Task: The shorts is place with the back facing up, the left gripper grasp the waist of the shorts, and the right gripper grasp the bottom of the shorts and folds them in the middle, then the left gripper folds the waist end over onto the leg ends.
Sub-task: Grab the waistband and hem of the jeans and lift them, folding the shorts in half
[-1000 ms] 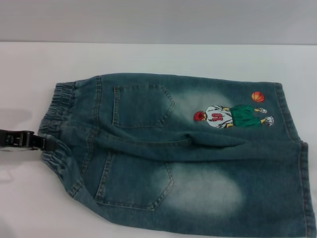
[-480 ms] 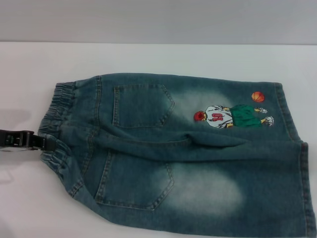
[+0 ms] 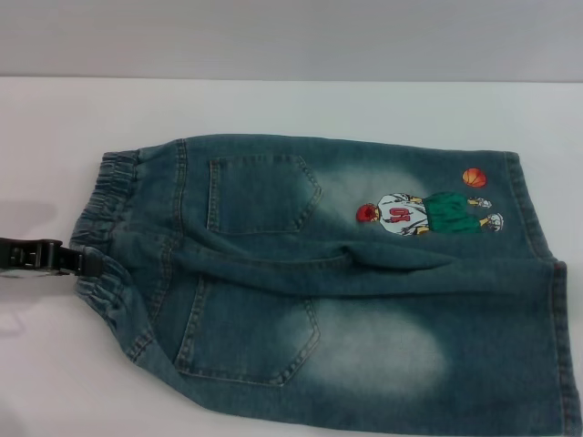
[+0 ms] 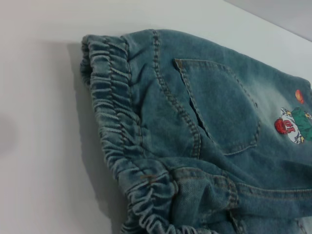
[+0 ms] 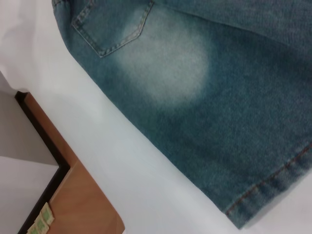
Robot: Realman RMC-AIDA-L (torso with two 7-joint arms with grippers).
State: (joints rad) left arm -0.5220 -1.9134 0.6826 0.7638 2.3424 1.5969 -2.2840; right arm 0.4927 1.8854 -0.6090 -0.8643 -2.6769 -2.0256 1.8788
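Denim, faded blue: the shorts (image 3: 337,282) lie flat on the white table (image 3: 273,109), back side up, spread lengthwise from left to right across my work area.

Item, the waist (image 3: 105,241): gathered elastic band, darker blue, at the left end, ruffled and slightly bunched where my claw meets it. My left wrist view shows the same band (image 4: 119,141) close up, its pleats running along the edge.

Item, the leg ends (image 3: 547,273): two straight stitched hems at the right end, the near one running out of the head view. My right wrist view shows one hem corner (image 5: 273,195) lying on the table.

Item, two back patch pockets: the far one (image 3: 261,193) and the near one (image 3: 246,339), with a raised fold of cloth between them.

Item, embroidered basketball player (image 3: 428,214) on the far leg, with an orange ball (image 3: 474,177) just beside it.

Item, my left gripper (image 3: 86,262): black, entering from the left edge, its tip at the waist at mid-band; whether the fingers are parted or clamped I cannot tell.

Item, my right gripper: not visible in any view.

Item, brown wooden surface with black edging (image 5: 73,195), beyond the table edge in the right wrist view.
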